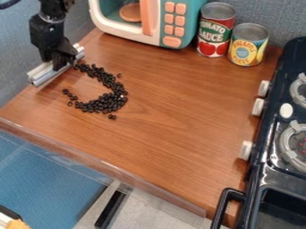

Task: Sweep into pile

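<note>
Gripper (58, 66) holds pale bar (46, 77) beside curved trail of black beans (105, 103). Toy microwave (174, 8) has orange disc (130, 12) inside. Red can (215, 32), yellow can (247, 47) upright near it.

Slanted view down onto the counter (173, 129) from above its edge.

small black beans (106, 103) lie on the counter (173, 134) in a loose hook open to the left, a few strays just outside. a pale grey sweeping bar (43, 78) slants beside its upper end.
</note>
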Tool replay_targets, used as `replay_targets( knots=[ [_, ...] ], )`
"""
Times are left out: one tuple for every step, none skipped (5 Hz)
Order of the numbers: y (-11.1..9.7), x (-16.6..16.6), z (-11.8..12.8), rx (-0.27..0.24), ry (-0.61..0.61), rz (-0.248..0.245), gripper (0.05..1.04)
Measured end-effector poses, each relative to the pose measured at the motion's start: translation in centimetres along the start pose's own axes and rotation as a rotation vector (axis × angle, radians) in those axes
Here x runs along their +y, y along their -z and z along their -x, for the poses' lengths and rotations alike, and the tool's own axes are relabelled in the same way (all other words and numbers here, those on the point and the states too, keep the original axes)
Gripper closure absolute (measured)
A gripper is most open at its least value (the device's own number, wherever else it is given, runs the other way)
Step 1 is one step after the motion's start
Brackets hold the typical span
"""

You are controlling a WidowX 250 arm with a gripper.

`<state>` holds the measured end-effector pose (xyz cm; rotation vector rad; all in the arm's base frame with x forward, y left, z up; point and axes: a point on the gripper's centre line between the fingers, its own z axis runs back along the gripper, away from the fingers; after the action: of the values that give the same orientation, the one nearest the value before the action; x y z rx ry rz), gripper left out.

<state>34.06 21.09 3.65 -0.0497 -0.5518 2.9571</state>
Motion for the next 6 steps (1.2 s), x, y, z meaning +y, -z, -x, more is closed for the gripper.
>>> replay_targets(
  knots=[
    [0.0,-0.1,0.0,0.001,0.005,0.004,0.753],
    [0.1,-0.1,0.2,0.007,0.016,0.004,0.753],
    [0.2,0.2,1.0,0.028,0.033,-0.008,0.753],
    [0.0,0.9,2.0,0.052,0.069,-0.016,0.753],
    [0.0,1.6,2.6,0.068,0.097,-0.017,0.753],
    [0.1,2.8,2.9,0.080,0.122,-0.030,0.753]
  ],
)
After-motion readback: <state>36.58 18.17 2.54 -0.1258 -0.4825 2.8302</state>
